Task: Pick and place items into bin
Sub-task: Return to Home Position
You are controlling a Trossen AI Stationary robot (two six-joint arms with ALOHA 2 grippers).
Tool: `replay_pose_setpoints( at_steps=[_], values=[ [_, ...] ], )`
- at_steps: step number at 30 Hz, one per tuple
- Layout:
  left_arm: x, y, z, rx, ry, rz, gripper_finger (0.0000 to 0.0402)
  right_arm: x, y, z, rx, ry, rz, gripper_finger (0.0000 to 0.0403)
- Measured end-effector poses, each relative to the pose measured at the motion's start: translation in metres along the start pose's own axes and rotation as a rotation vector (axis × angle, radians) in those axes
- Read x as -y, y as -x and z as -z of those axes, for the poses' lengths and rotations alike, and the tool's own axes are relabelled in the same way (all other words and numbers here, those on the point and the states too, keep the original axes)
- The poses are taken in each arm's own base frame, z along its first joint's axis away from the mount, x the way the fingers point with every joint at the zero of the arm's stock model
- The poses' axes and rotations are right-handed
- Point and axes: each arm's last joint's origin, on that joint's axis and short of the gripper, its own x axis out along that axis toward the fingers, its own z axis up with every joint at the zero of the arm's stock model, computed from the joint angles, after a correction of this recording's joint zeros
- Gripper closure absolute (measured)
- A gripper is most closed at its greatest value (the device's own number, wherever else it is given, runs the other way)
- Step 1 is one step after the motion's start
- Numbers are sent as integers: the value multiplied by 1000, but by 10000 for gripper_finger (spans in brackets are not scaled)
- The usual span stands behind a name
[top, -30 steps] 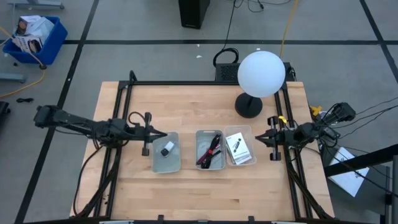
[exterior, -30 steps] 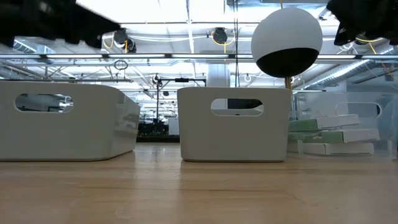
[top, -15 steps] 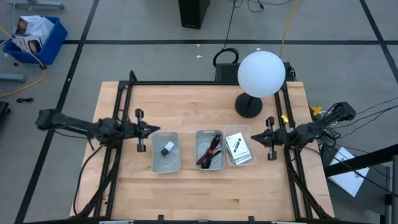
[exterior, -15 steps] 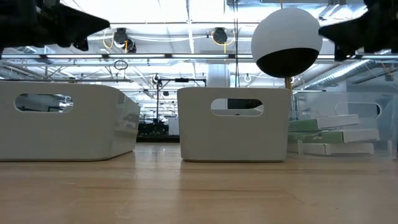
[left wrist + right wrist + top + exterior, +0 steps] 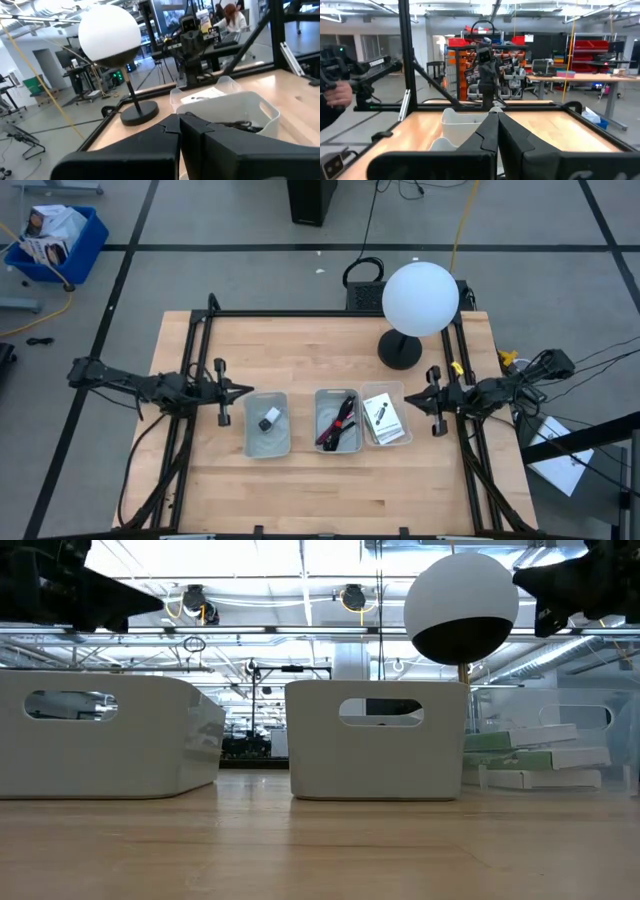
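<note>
Both arms reach in level above the bench from opposite edges, and neither carries anything. The left gripper [image 5: 243,391] hovers between the left edge and the left bin [image 5: 252,448], with its tip just at that bin's back left corner. Its fingers [image 5: 165,131] are pressed together to a narrow point. The right gripper [image 5: 418,401] hangs near the right edge, just beside the clear bin [image 5: 404,392] and pointing at it. Its fingers [image 5: 487,135] are likewise closed flat against each other, empty. The three bins stand in a row across the middle of the bench [image 5: 300,350], a little nearer the front edge than the back. The left bin holds the block [image 5: 272,415] and, touching it, the black piece [image 5: 265,424]. The middle bin [image 5: 318,442] holds the cable [image 5: 330,412] tangled with the strap [image 5: 341,427]. The clear bin, just beside the middle one, holds the cards [image 5: 381,418], stacked with black print up. The lamp [image 5: 420,298] stands near the back right corner, apart from the bins, and its globe overhangs the back edge. In the low view both grippers show only as dark shapes high in the upper corners, well above the bin rims. A person [image 5: 231,22] sits in the room beyond the bench.
</note>
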Motion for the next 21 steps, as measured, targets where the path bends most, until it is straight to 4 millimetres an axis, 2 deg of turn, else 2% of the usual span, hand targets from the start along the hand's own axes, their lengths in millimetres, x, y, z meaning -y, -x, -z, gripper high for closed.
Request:
replay_pose_setpoints(
  at_steps=[5, 8, 17, 21],
  values=[
    [2, 3, 10, -3, -5, -1, 401, 8, -3, 4, 3, 2, -43, 403],
    [2, 4, 19, -31, 21, -8, 401, 17, -5, 4, 5, -33, 31, 403],
    [0, 3, 19, -15, 50, 14, 401, 28, -7, 3, 25, -66, 11, 403],
    [-1, 2, 19, -9, 83, 28, 401, 30, -7, 2, 37, -58, -68, 403]
  ],
)
